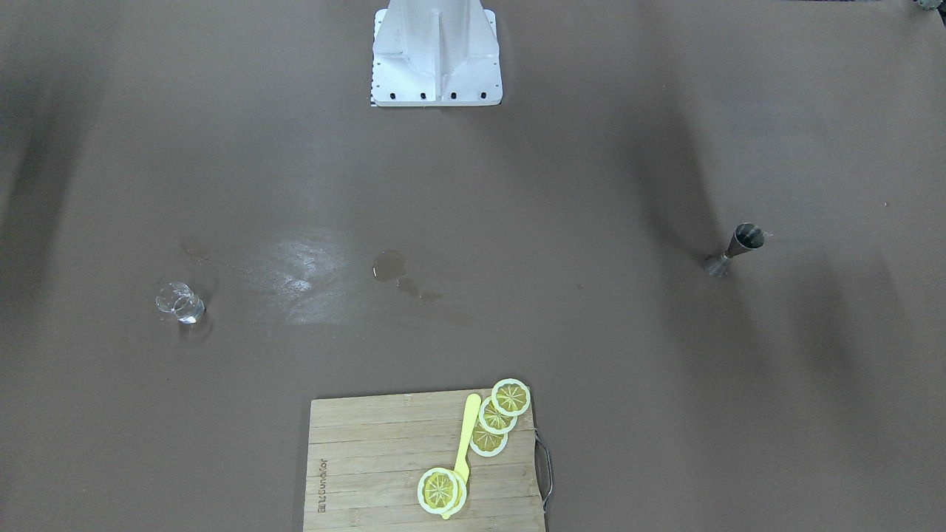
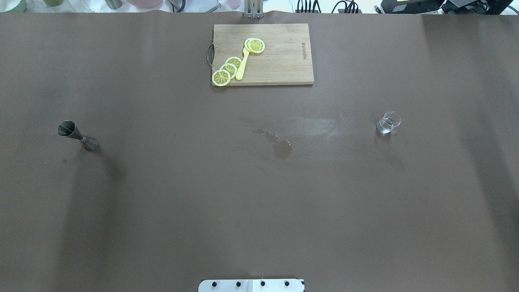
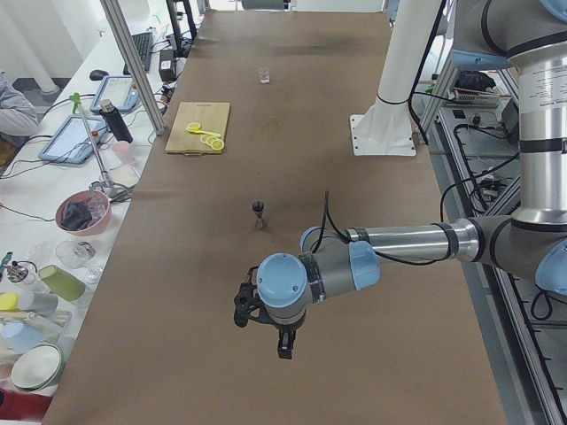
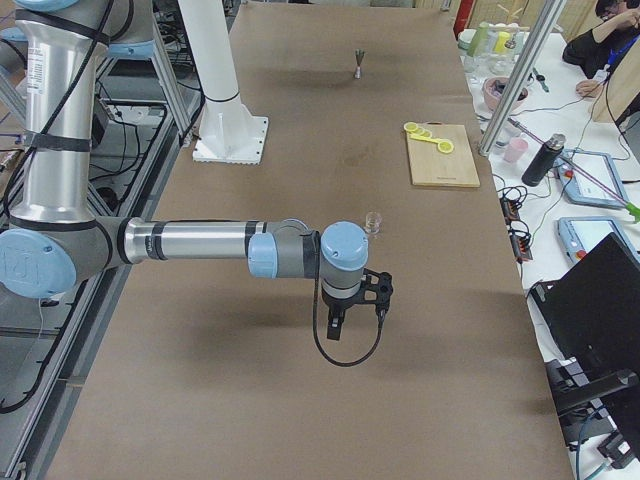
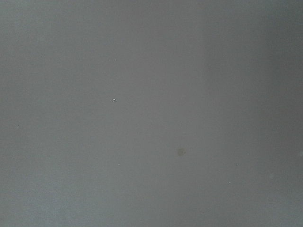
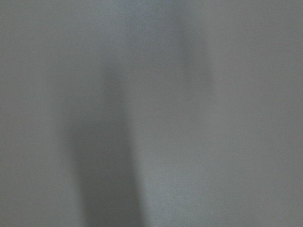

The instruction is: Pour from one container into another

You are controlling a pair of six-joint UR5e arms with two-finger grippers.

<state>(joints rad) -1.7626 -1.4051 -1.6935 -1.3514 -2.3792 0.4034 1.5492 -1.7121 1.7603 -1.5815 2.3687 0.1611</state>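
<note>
One steel jigger (image 2: 77, 136) stands upright at 9 o'clock on the table (image 2: 259, 223), seen from overhead; one clear glass (image 2: 389, 122) stands at 3 o'clock, well apart; one wet puddle (image 2: 282, 149) lies between them; at 12 o'clock one cutting board (image 2: 284, 61) carries one yellow knife (image 2: 242, 67) and at least four lemon slices (image 2: 221, 77); the left gripper (image 3: 283, 345) and the right gripper (image 4: 337, 325) hang above the table, and I cannot tell whether they are released or clenched.

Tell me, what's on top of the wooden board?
On the wooden board lie three overlapping lemon slices, a yellow plastic tool, and two more slices resting over one end of the tool, hiding that part. Its shape there cannot be seen.
</note>
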